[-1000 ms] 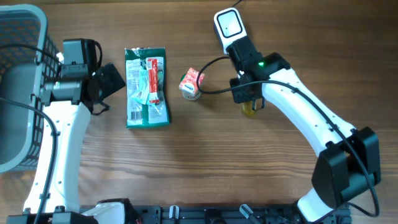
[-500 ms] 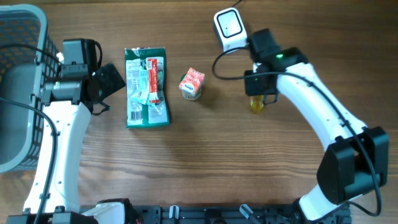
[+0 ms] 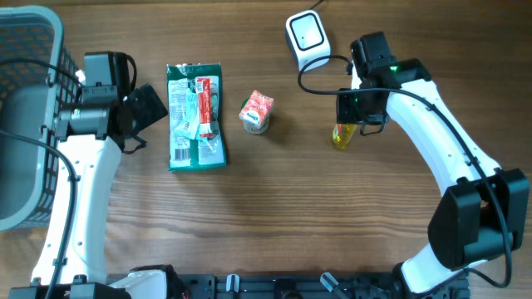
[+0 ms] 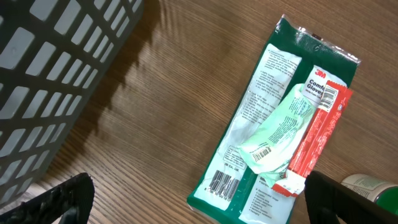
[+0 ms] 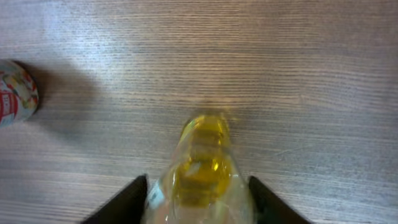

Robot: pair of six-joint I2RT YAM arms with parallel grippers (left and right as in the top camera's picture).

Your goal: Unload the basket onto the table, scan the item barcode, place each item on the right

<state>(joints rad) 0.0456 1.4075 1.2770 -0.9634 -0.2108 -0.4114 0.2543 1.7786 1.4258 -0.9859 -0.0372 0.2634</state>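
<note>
A small clear bottle of yellow liquid [image 3: 342,135] stands on the wooden table, right of centre. My right gripper [image 3: 356,123] hovers over it, open. In the right wrist view the bottle [image 5: 202,165] sits between the two black fingers [image 5: 132,196], with thin gaps at both sides. The white barcode scanner [image 3: 306,35] stands at the back, up and to the left of the bottle. My left gripper [image 4: 199,193] stands wide open with nothing in it, just left of a green glove package [image 4: 277,124] whose barcode faces up.
A small red and white cup [image 3: 256,112] stands between the green package [image 3: 196,116] and the bottle. A grey plastic basket [image 3: 33,50] fills the far left edge. The scanner's cable [image 3: 328,62] runs towards the back.
The right arm has swung right, away from the scanner, carrying the bottle with it. Its jaws have widened around the bottle. The left arm has not moved.
</note>
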